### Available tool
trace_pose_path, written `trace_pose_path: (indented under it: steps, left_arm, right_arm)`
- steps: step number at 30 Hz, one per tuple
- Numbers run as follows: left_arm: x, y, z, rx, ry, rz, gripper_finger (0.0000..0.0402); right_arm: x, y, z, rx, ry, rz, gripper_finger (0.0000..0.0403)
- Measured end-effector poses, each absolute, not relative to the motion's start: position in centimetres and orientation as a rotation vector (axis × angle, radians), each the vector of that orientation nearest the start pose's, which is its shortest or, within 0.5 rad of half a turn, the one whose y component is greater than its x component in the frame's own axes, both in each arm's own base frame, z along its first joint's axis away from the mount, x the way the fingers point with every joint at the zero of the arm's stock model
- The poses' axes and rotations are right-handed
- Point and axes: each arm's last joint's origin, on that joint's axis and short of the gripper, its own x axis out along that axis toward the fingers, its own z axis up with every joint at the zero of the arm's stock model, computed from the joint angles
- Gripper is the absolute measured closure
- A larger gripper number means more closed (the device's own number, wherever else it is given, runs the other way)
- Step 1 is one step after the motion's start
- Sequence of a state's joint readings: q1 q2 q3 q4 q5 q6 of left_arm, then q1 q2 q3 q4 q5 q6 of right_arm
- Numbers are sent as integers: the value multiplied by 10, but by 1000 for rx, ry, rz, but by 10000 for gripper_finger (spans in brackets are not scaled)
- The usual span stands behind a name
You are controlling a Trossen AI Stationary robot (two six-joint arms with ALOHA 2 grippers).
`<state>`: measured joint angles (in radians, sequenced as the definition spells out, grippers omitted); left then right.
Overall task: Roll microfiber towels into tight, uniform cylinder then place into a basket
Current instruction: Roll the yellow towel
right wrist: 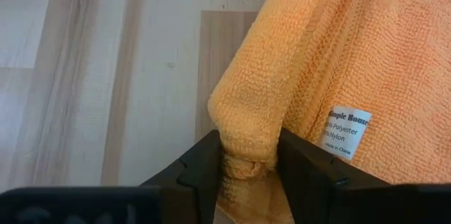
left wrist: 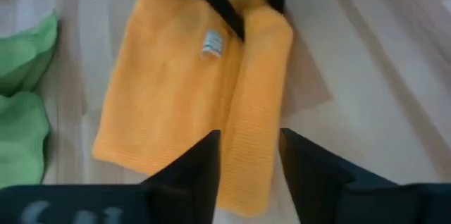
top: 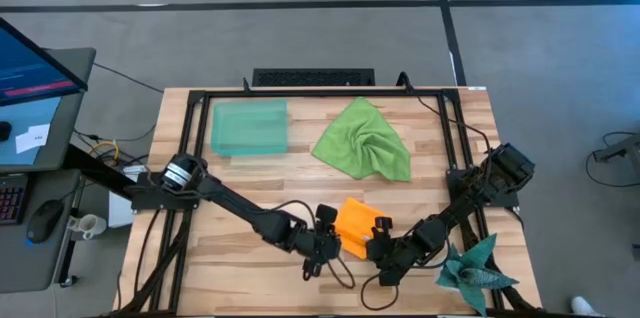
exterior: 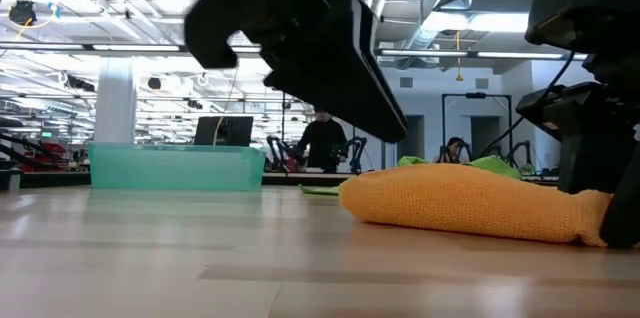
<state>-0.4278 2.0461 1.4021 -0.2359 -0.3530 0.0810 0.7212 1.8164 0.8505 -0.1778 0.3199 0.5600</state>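
High view: the orange towel [top: 354, 224], partly rolled, lies at the near middle of the tabletop [top: 250, 183] between the left hand [top: 326, 236] and right hand [top: 382, 243]; the green towel [top: 365, 141] lies crumpled beside the basket [top: 248, 127]. Low view: the roll rests flat on the wood. Left wrist view: the fingers [left wrist: 201, 164] straddle the rolled edge, apparently parted around it. Right wrist view: the fingers [right wrist: 201, 168] pinch a fold of orange cloth.

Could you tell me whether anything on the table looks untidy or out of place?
The green towel lies crumpled beside the basket, not rolled. The orange towel is only partly rolled, between both grippers.
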Motion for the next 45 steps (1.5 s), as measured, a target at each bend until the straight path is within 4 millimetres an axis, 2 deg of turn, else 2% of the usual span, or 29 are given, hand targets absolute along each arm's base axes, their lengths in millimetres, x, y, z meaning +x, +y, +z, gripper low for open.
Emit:
trace_pose_path:
  steps: [3,7,10,16,19,21,24,27,33,36,39,45]
  left_arm:
    - [404,-166,155,358,837,-181,225]
    - [407,-164,133,385,890,-214,201]
    - [410,-159,127,393,902,-182,197]
    - [414,-144,125,293,937,-117,205]
    - [415,-134,124,244,966,-74,223]
    - [416,-128,123,230,981,-55,250]
    - [418,-120,123,205,993,-67,314]
    - [419,-115,125,161,1003,-154,382]
    - [419,-117,125,84,1011,-238,379]
    - [420,-119,128,19,1032,-258,386]
    - [421,-124,132,-67,1060,-238,396]
    - [424,-127,140,-277,1113,-196,390]
  right_arm:
    - [240,200,106,-59,1042,63,244]
    - [240,201,105,-58,1040,65,243]
    - [240,201,105,-50,1039,62,243]
    - [240,201,105,-50,1040,63,243]
    - [239,202,105,-54,1039,69,243]
    - [238,204,105,-60,1039,76,244]
    - [235,206,105,-70,1036,81,258]
    - [237,209,108,-69,1029,88,288]
    - [243,212,114,-35,1028,113,366]
    - [243,212,114,-30,1026,111,379]
    - [243,213,114,5,1029,91,353]
    - [243,214,115,16,1038,114,224]
